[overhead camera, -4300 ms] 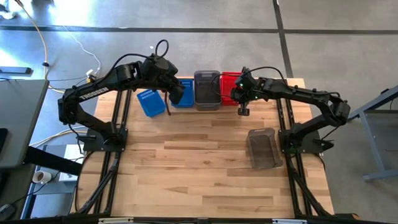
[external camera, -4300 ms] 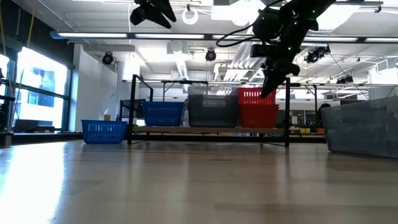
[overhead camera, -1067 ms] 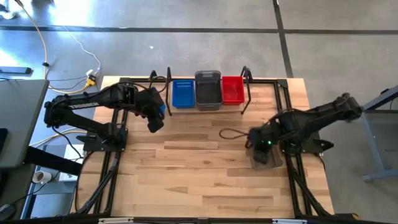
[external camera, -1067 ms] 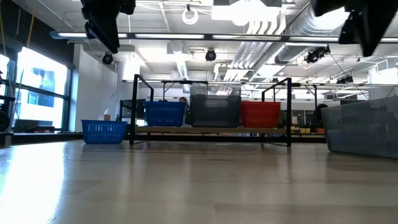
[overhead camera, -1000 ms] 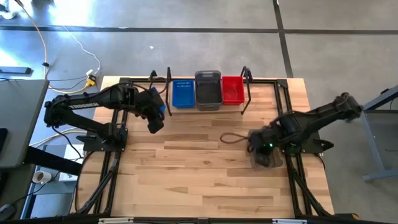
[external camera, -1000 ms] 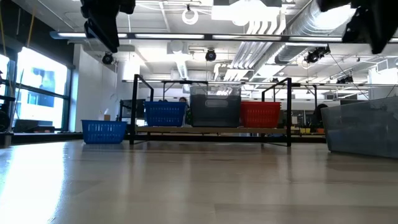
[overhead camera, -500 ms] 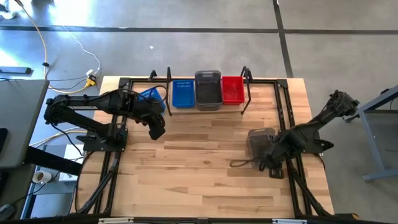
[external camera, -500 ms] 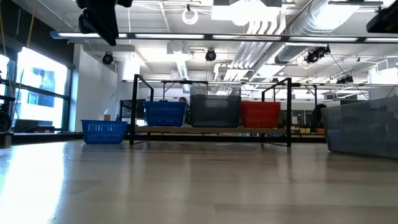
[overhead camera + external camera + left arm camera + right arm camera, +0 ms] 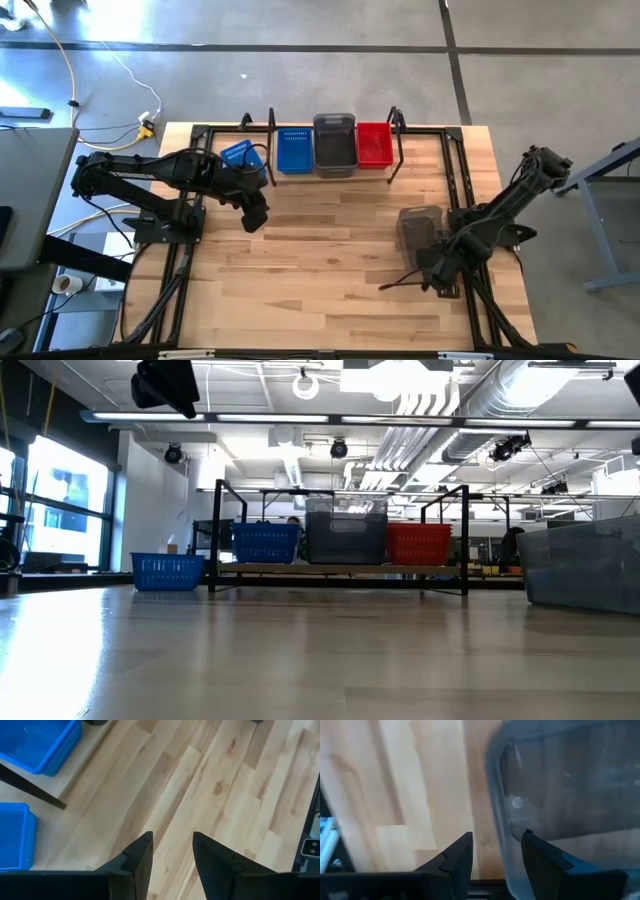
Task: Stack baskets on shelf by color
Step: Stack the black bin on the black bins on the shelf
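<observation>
A blue basket (image 9: 294,150), a grey basket (image 9: 334,143) and a red basket (image 9: 374,146) stand side by side on the shelf (image 9: 340,569) at the table's far edge. Another blue basket (image 9: 240,155) rests on the table left of the shelf. A smoky grey basket (image 9: 420,228) sits on its base at the table's right. My right gripper (image 9: 495,850) hangs open over this basket's near end, its fingers on either side of the rim (image 9: 495,820). My left gripper (image 9: 172,850) is open, above bare wood in front of the shelf's left end.
The shelf's black rod uprights (image 9: 396,150) rise at its ends. A dark cable loop (image 9: 400,283) from my right arm hangs over the table near the grey basket. Bare wooden tabletop (image 9: 330,270) stretches across the middle and near side.
My right gripper has moved toward the table's near edge, from beside the red basket to the loose grey basket's near end. My left gripper has drifted a little toward the near edge. The baskets have stayed where they were.
</observation>
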Action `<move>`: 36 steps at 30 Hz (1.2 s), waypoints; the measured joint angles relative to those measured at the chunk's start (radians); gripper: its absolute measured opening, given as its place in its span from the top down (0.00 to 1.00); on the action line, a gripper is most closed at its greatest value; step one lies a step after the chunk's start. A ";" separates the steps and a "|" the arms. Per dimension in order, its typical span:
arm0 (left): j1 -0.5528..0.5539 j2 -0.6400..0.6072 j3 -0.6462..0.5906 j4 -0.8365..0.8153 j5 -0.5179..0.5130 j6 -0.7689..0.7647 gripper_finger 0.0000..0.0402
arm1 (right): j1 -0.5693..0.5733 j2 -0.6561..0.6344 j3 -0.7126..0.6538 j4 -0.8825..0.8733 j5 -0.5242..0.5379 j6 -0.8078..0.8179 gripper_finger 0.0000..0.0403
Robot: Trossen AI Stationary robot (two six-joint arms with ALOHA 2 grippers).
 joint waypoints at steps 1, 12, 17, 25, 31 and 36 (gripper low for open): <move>-0.002 0.000 0.000 0.000 0.000 -0.006 0.68 | 0.001 0.000 -0.011 0.001 0.000 0.001 0.62; -0.012 0.000 0.000 0.003 -0.025 -0.024 0.68 | 0.007 0.000 -0.169 0.196 -0.008 0.058 0.65; -0.011 0.000 0.000 0.003 -0.025 -0.023 0.68 | 0.005 0.000 -0.190 0.212 -0.006 0.068 0.81; -0.011 0.000 0.000 0.004 -0.049 -0.013 0.68 | 0.003 -0.001 -0.188 0.233 -0.028 0.112 0.98; -0.010 0.000 0.000 0.004 -0.050 0.011 0.68 | 0.003 0.000 -0.098 0.220 -0.002 0.118 1.00; -0.010 0.000 0.000 0.004 -0.058 0.011 0.68 | 0.001 0.000 0.024 0.185 0.088 0.115 1.00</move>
